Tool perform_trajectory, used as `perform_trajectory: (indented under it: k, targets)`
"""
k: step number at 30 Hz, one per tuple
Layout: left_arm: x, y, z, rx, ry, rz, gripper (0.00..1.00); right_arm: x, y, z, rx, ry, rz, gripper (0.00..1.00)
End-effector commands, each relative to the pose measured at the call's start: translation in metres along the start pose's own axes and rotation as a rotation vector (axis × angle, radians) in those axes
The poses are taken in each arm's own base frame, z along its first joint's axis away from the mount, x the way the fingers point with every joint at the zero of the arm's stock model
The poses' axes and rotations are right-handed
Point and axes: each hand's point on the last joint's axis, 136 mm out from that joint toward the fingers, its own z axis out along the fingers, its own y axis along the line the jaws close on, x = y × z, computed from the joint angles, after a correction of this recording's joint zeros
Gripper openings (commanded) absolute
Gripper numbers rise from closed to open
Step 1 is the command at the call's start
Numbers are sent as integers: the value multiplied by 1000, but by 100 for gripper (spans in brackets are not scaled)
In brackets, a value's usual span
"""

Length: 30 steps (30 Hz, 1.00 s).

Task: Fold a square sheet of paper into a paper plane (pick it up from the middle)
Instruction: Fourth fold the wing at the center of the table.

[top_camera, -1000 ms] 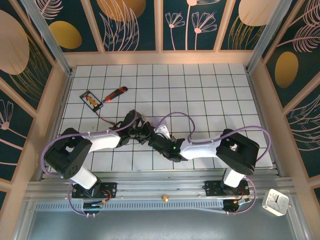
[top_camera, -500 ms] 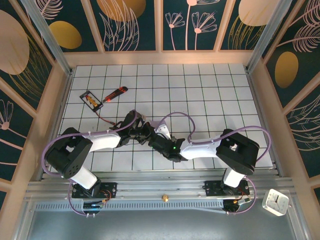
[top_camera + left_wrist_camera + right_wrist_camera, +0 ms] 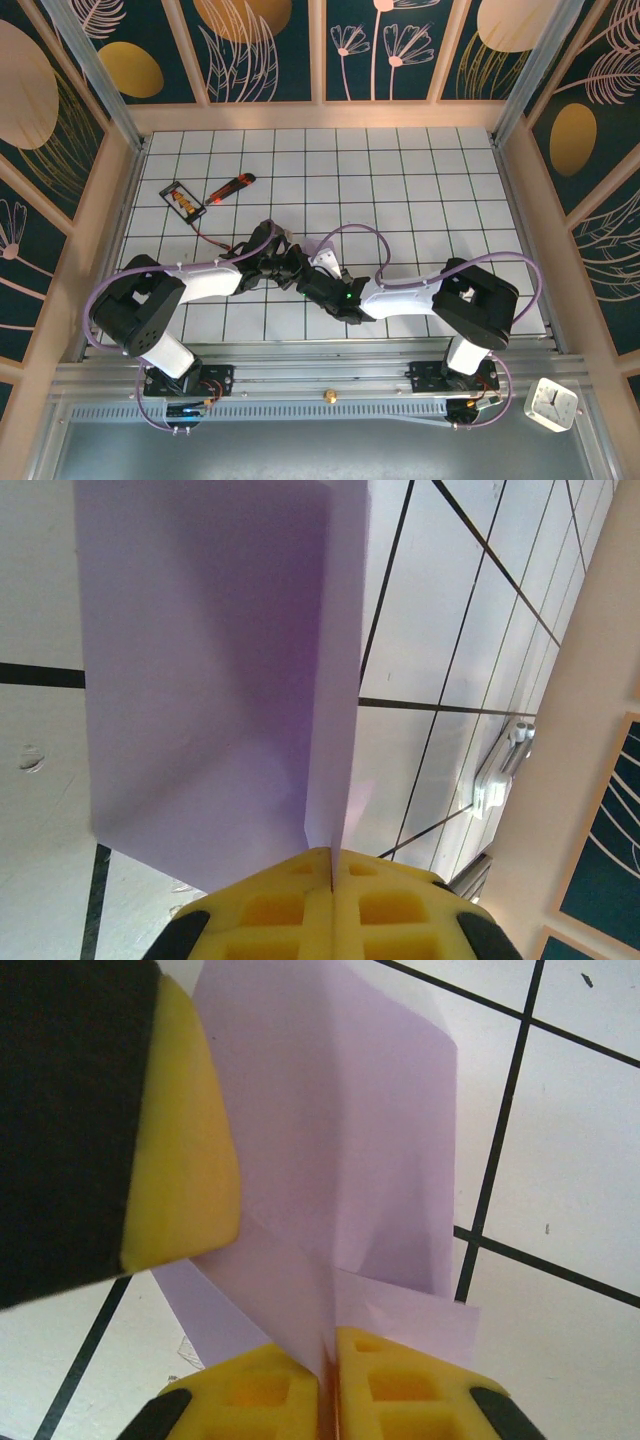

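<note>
The right hand (image 3: 328,1360) is closing on the thin, pale lavender-purple square sheet of paper (image 3: 340,1140). Its yellow pads stand slightly apart around a folded edge at the bottom of the right wrist view. The left hand (image 3: 330,880) is clenched on the same sheet, with a crease running straight up from between its pads.

The paper sits between both hands at the lower centre of the top view, over the white gridded worktop (image 3: 420,200), and is now gripped only by the left hand. I judge that a fold can soon be pulled or pressed, though no plane is formed yet.

A yellow finger (image 3: 180,1130), most likely the left hand's, crowds the upper left of the right wrist view, so the two hands could collide. The red-orange utility knife (image 3: 230,187) and the small black-framed card (image 3: 185,200) lie well apart at upper left, out of the way.
</note>
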Motion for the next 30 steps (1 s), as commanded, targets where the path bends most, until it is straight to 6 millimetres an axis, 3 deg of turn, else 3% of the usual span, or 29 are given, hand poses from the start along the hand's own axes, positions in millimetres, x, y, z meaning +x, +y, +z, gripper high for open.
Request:
perform_trajectory:
  k: [1, 7, 16, 30]
  targets:
    - [5, 9, 1, -58, 28, -74, 0, -2, -8, 0, 32, -17, 14, 10]
    - [5, 8, 0, -65, 25, -58, 0, -3, -9, -1, 9, -18, 36, 6]
    - [8, 9, 0, -71, 42, -53, 0, 0, -10, 2, 11, -8, 28, 19]
    - [9, 12, 1, -78, 53, -55, 0, -1, -12, 6, 32, -8, -8, 20]
